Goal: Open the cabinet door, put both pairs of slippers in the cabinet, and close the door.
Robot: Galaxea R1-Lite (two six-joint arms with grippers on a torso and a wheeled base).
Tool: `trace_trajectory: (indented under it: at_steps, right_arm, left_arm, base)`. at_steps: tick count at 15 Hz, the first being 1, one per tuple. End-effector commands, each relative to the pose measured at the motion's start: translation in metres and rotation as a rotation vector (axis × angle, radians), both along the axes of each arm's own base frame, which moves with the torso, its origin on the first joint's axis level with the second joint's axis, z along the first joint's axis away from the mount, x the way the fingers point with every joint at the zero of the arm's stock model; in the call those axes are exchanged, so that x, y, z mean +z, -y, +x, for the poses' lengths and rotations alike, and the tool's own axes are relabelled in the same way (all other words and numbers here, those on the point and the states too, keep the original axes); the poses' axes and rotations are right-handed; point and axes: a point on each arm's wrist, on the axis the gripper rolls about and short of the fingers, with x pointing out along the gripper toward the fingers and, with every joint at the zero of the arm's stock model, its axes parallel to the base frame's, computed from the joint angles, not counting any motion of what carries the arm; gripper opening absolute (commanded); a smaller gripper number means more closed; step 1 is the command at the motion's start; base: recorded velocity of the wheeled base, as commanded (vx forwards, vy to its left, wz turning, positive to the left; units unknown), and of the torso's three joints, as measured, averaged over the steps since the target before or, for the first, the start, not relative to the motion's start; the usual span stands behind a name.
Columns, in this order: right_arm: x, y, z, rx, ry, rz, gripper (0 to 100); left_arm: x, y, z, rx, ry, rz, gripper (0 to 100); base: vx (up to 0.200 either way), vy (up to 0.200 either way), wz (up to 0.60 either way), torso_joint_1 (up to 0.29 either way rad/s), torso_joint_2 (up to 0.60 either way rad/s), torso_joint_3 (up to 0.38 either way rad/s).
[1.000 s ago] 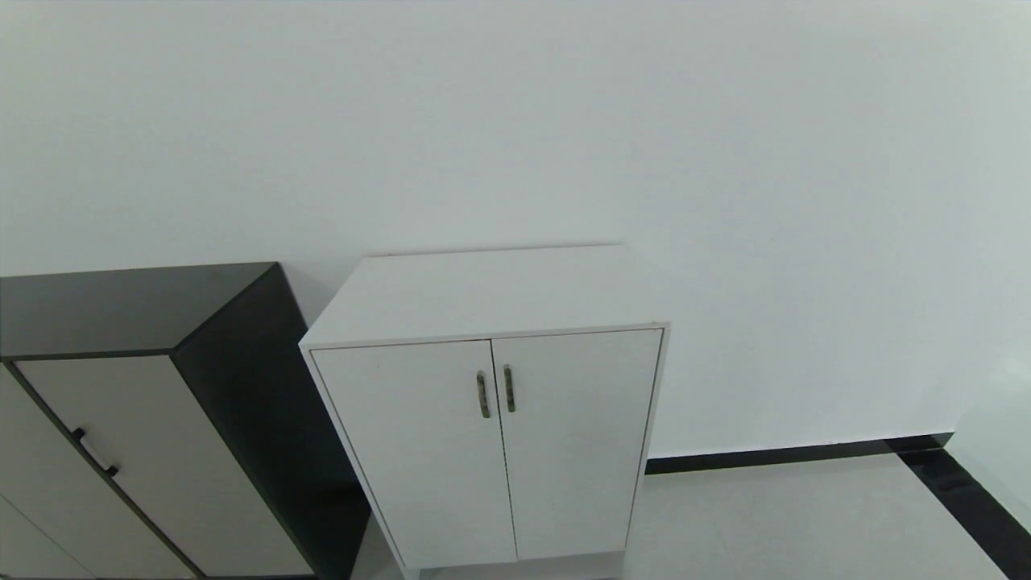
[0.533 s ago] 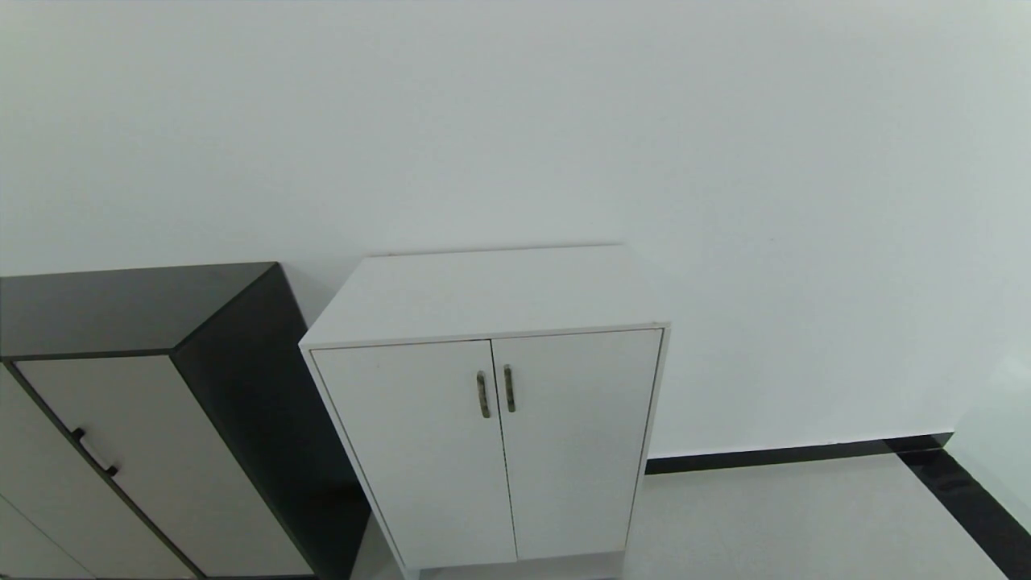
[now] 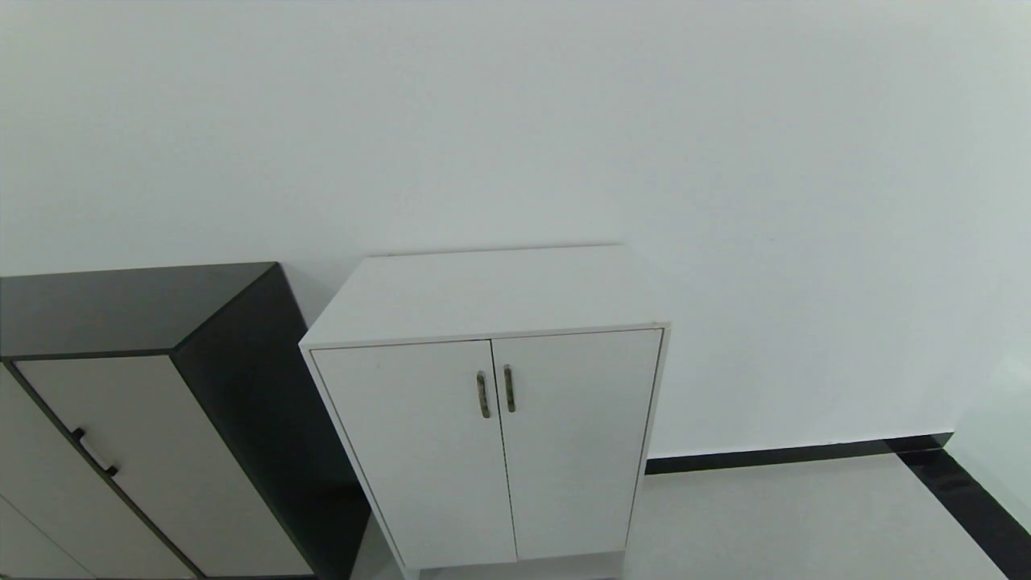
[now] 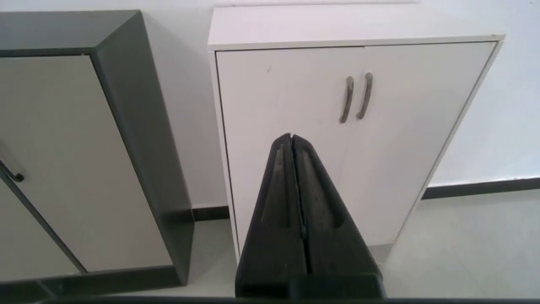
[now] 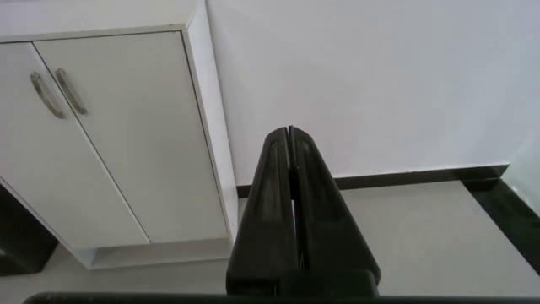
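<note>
a: what stands in front of the robot?

b: a white cabinet (image 3: 483,294) with a flat top, set back against a plain white wall (image 3: 515,121). it sits on a pale floor (image 3: 789,515), near the middle of the head view and low in the frame.

a: is the cabinet open?

b: no, both doors are shut and flush. the left door (image 3: 419,451) and the right door (image 3: 576,435) meet at a thin seam. two slim upright metal pulls, the left handle (image 3: 482,395) and the right handle (image 3: 508,388), stand just beside each other on either side of that seam, near the top.

a: anything beside it?

b: on the robot's left, just beside it, is a black cabinet (image 3: 242,387) with a pale door (image 3: 153,459), also shut. to the right, a black skirting strip (image 3: 773,457) runs along the foot of the wall.

a: and the grippers?

b: the left gripper (image 4: 292,139) has its two black fingers pressed together with nothing between them. it points toward the left door without touching it. the right gripper (image 5: 288,133) is likewise closed and empty, and points at the wall just beside the cabinet's right side.
</note>
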Motion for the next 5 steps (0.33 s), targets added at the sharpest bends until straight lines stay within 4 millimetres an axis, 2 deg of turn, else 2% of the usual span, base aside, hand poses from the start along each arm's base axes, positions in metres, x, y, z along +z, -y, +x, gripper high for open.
trace_trajectory:
  at_steps: [1,5]
  right_arm:
    - [-0.0002,0.0000,0.0003,0.002,-0.005,0.000,0]
    - [-0.0003,0.0000,0.0003,0.002,-0.006,-0.005,0]
  left_arm:
    - [0.0000,0.0000,0.0000,0.001,0.000,-0.001,0]
    - [0.0000,0.0000,0.0000,0.001,0.000,-0.001,0]
  base:
    - [0.000,0.000,0.00,0.000,0.00,0.000]
    - [0.000,0.000,0.00,0.000,0.00,0.000]
